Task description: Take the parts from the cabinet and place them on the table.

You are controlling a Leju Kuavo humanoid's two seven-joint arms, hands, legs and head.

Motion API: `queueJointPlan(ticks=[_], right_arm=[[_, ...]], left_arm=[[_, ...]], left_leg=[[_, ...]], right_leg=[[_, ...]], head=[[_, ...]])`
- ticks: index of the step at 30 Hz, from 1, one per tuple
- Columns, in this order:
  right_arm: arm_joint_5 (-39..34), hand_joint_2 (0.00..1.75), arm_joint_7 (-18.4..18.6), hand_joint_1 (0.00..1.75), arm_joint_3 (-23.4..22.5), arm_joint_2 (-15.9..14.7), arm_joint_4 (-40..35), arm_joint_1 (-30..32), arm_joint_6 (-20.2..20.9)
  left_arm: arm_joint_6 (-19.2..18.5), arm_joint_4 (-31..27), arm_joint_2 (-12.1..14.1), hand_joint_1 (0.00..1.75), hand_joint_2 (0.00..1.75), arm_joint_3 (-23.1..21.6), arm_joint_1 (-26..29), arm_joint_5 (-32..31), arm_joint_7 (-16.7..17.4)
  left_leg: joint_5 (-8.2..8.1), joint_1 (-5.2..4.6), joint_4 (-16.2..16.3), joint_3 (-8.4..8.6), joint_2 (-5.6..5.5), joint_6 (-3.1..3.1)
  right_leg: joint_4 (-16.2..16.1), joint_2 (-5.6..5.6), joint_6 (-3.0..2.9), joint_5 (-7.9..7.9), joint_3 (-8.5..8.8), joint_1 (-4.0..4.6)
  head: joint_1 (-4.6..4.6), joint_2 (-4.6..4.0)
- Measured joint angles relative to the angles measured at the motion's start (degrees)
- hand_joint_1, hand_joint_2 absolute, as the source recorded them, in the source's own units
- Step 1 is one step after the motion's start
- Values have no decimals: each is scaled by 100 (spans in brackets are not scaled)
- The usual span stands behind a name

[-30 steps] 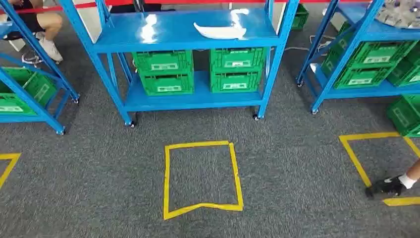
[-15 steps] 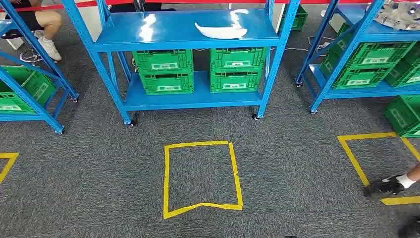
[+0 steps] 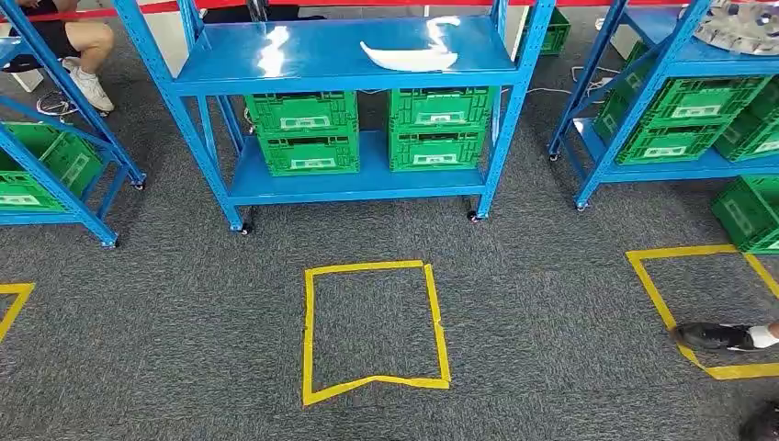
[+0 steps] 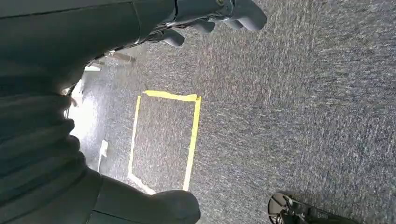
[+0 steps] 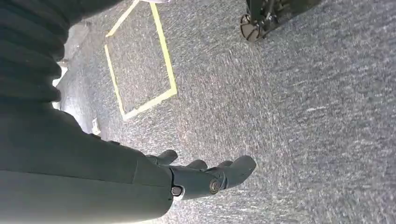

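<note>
— Where is the part we have to fetch?

— We see a white part (image 3: 410, 57) lying flat on the top shelf of the blue cabinet (image 3: 349, 184) straight ahead of us. It sits toward the right side of that shelf. Nothing is touching it.

— What is under it?

— We see four green crates (image 3: 372, 130) on the low shelf, stacked two and two, side by side.

— And our hands?

— Our left hand (image 4: 205, 18) hangs over the grey carpet (image 3: 551, 303). Its fingers are spread a little and it holds nothing. Our right hand (image 5: 205, 175) hangs over the carpet too, fingers stretched out and apart, with nothing in it. Both are well away from the white part.

— What is on the floor?

— We see a yellow tape square (image 3: 375, 331) on the carpet, between us and the cabinet. Another yellow tape square (image 3: 698, 303) lies off to the right.

— Is anyone around?

— We see a person's black shoe (image 3: 715, 336) resting on the tape of the right square. Far off at the top left, a person's leg and white shoe (image 3: 87, 87) show behind another blue rack (image 3: 64, 175).

— Anything else?

— On the right stands one more blue rack (image 3: 643, 138) with green crates, and a round silver part (image 3: 744, 23) lies on its top shelf.
</note>
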Motion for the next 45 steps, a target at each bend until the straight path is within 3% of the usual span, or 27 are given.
queueJointPlan(ticks=[2,7,8,9,13,17,22,26,28,32,35,40,45], right_arm=[[188,175,-7,0,-311,0,138,-81,-226],[248,175,-57,0,-348,0,169,-88,-291],[274,0,-149,0,-348,-9,169,-89,-293],[276,0,-355,0,-348,-41,169,-92,-244],[389,0,-1417,0,-344,-375,169,-157,161],[470,0,-2017,0,-346,-967,82,-663,155],[1242,0,-2201,0,-163,-1711,-157,-2251,104],[2121,0,-1952,0,389,-1910,-328,-4177,133],[2557,0,-1744,0,750,-1831,-358,-5153,304],[3033,0,-1357,0,1362,-1486,-382,-6283,645],[3529,0,-1480,0,1954,-1031,-450,-6969,1134],[4311,0,-1794,0,3052,-157,-588,-7597,1827],[4586,0,-1969,0,4081,544,-740,-7516,2137]], left_arm=[[0,177,20,0,175,160,-81,-383,-129],[0,230,24,0,175,193,-89,-390,-129],[0,245,20,0,175,195,-97,-366,-109],[0,256,7,0,0,206,-108,-253,-129],[0,267,-165,0,0,378,-152,-116,-402],[0,282,-382,0,0,378,-300,-374,-296],[2,293,-548,0,0,376,-607,-403,-171],[0,298,-586,0,0,376,-719,-368,-249],[0,298,-588,0,0,378,-755,-368,-210],[0,302,-588,0,0,378,-763,-383,-116],[0,306,-595,0,0,378,-758,-407,-9],[0,315,-592,0,0,378,-671,-556,153],[0,313,-577,0,0,402,-631,-401,28]], left_leg=[[0,0,0,-2,0,0],[0,0,0,-2,0,0],[0,0,0,-3,0,0],[0,-1,0,-4,0,0],[2,-9,1,-8,-1,3],[11,-28,5,-48,11,20],[66,-57,5,-105,56,51],[126,-60,5,-127,97,49],[163,-60,1,-160,85,45],[185,-57,-7,-164,63,28],[198,-48,-17,-167,42,16],[206,-42,-31,-163,43,2],[210,-30,-31,-162,20,-4]], right_leg=[[0,0,0,0,-1,-1],[0,0,0,0,0,0],[0,0,1,0,0,0],[0,0,1,0,0,-1],[0,0,10,6,0,-12],[-1,20,43,28,-17,-33],[1,67,84,103,-82,-61],[5,106,88,165,-162,-65],[9,98,79,193,-195,-65],[9,82,70,202,-207,-60],[12,66,69,202,-206,-52],[14,69,58,205,-212,-48],[12,41,44,196,-201,-36]], head=[[0,0],[0,0],[0,0],[0,0],[-2,0],[2,0],[2,0],[2,0],[0,0],[-2,0],[0,0],[-2,0],[2,0]])
